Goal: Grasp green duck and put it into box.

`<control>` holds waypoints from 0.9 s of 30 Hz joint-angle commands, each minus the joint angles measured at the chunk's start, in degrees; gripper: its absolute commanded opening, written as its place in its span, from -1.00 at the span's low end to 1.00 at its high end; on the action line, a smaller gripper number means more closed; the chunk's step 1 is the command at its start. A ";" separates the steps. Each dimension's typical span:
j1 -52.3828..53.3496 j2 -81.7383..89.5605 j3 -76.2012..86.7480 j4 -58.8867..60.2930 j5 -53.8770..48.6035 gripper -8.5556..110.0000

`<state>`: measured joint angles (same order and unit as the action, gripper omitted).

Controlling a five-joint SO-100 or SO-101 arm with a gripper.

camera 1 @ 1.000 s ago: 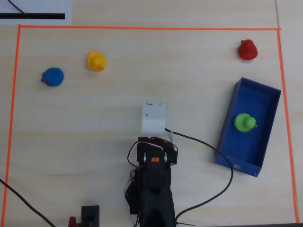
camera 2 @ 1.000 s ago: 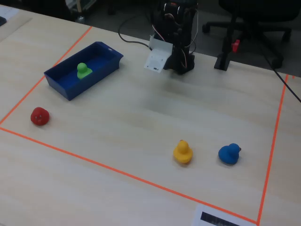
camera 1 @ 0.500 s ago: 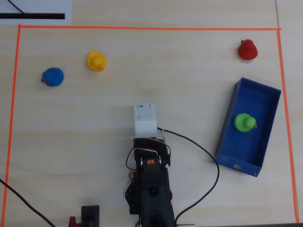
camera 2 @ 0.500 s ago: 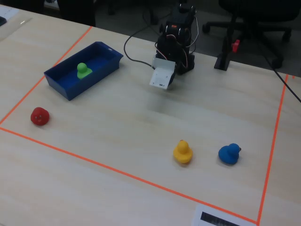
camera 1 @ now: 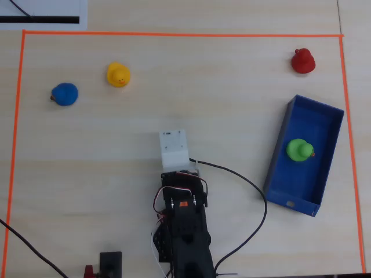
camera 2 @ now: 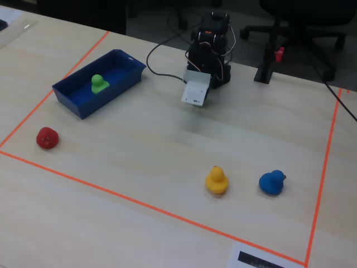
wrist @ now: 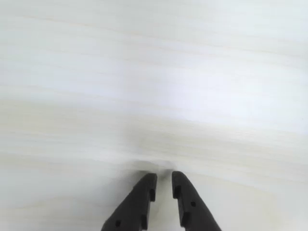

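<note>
The small bright green rubber duck sits inside the long blue plastic box. The black fingers are almost pressed together, holding nothing, over the bare pale wooden table.

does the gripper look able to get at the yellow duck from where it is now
Probably yes. The yellow duck stands alone on bare table, with nothing between it and the gripper, whose fingers are nearly together and hold nothing. The blue duck sits well apart from it.

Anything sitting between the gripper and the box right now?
Only bare table and a black cable lie between the gripper and the box holding the green duck, per the overhead view.
</note>
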<state>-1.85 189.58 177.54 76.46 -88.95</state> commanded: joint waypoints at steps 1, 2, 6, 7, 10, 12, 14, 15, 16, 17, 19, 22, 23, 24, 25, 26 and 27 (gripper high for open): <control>-0.35 0.09 0.62 0.62 -0.09 -0.85; -0.35 0.09 0.62 0.62 -0.09 -0.85; -0.35 0.09 0.62 0.62 -0.09 -0.85; -0.35 0.09 0.62 0.62 -0.09 -0.85; -0.44 0.09 0.70 0.53 -0.09 -0.84; -0.44 0.09 0.70 0.53 -0.09 -0.83; -0.44 0.09 0.70 0.53 -0.09 -0.83; -0.44 0.09 0.70 0.53 -0.09 -0.83; -0.44 0.09 0.70 0.53 -0.09 -0.83; -0.44 0.09 0.70 0.53 -0.09 -0.83; -0.44 0.09 0.70 0.53 -0.09 -0.82; -0.44 0.09 0.70 0.53 -0.09 -0.82; -0.44 0.09 0.70 0.53 -0.09 -0.82; -0.44 0.09 0.70 0.53 -0.09 -0.82; -0.44 0.09 0.70 0.53 -0.09 -0.82; -0.44 0.09 0.70 0.53 -0.09 -0.82; -0.44 0.09 0.70 0.53 -0.09 -0.82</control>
<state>-1.85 189.67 177.71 76.46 -88.95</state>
